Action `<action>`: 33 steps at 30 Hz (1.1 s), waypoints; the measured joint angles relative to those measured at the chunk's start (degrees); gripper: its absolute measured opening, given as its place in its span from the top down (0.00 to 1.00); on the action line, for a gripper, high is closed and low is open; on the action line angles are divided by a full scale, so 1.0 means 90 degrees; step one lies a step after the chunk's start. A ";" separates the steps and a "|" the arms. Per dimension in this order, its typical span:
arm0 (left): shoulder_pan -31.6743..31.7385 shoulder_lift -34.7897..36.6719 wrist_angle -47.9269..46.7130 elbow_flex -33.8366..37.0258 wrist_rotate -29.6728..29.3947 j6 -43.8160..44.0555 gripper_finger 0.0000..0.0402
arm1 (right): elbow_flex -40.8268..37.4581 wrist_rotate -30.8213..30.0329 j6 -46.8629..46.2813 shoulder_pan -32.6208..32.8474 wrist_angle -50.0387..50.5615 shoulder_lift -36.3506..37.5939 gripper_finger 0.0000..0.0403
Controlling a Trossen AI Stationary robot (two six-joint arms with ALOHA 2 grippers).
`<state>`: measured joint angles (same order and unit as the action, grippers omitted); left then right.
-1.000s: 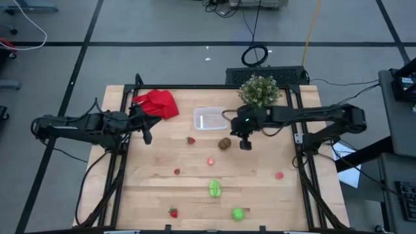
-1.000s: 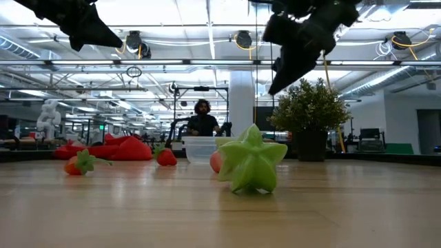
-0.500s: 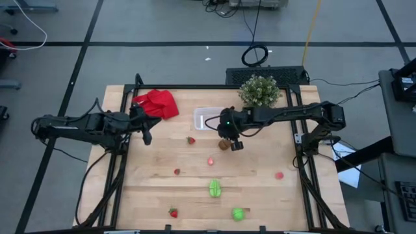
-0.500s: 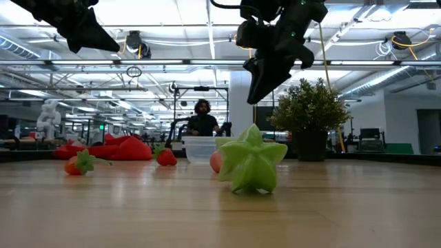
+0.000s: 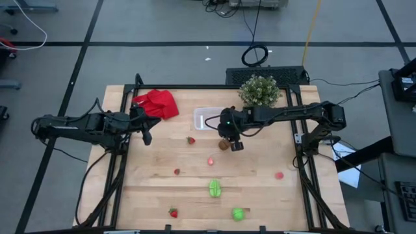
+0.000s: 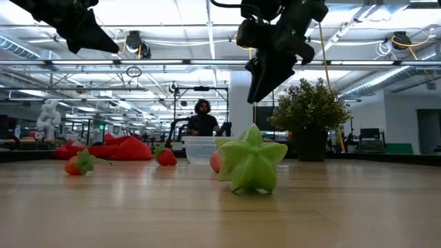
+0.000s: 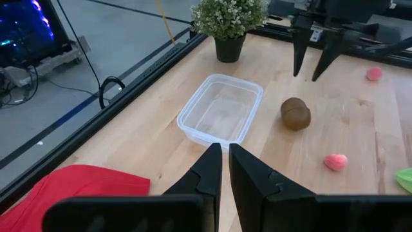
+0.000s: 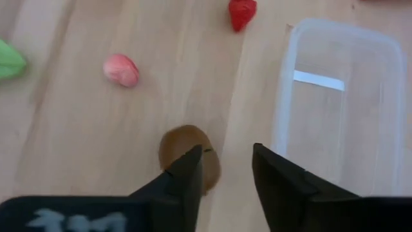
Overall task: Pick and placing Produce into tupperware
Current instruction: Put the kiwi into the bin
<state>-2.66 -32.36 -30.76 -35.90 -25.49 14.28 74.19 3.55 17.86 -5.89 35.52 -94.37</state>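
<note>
step: you're lining up on the brown oval (image 8: 190,158) with the right gripper (image 8: 226,169); nothing is in the tupperware (image 5: 209,118) yet, judging by the wrist views.
right gripper: fingers spread apart, holding nothing, hovering above the table. In its own wrist view the oval sits under one finger, not centred in the gap.
left gripper (image 7: 224,169): parked near the red cloth (image 5: 156,103), fingers nearly together with a thin slit, empty. Leave it there.
brown oval location: on the bare wood just beside the tupperware's near corner, between it and the pink piece (image 8: 121,69).
tupperware location: back centre of the table (image 5: 162,195), near the potted plant (image 5: 259,90), upright, lid off.
how to do it well: shift sideways until the oval is midway between the fingers, then drop straight down. Close across its short axis; it's round and will likely roll or squirt out if pinched off-centre.
watch: the outer finger is close to the container wall, so don't nudge it on descent.
rest of produce: strawberry (image 5: 190,140), two green pieces (image 5: 215,188) and other reds lie well apart, still to do.
</note>
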 joint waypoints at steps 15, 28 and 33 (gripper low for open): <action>0.0000 0.0000 -0.0051 0.0000 0.0002 0.0007 0.92 | 0.0000 0.0635 -0.0047 0.0353 -0.0201 -0.0455 0.40; -0.0002 -0.0002 -0.0134 0.0002 0.0050 0.0106 0.92 | 0.0000 0.0644 0.0154 0.0376 -0.0157 -0.1035 0.38; 0.0000 -0.0002 -0.0134 0.0000 0.0050 0.0109 0.92 | 0.0000 0.0643 0.0153 0.0302 -0.0157 -0.1032 0.38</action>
<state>-2.66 -32.38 -31.97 -35.90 -25.04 15.27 74.19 9.34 19.23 -3.18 34.11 -103.66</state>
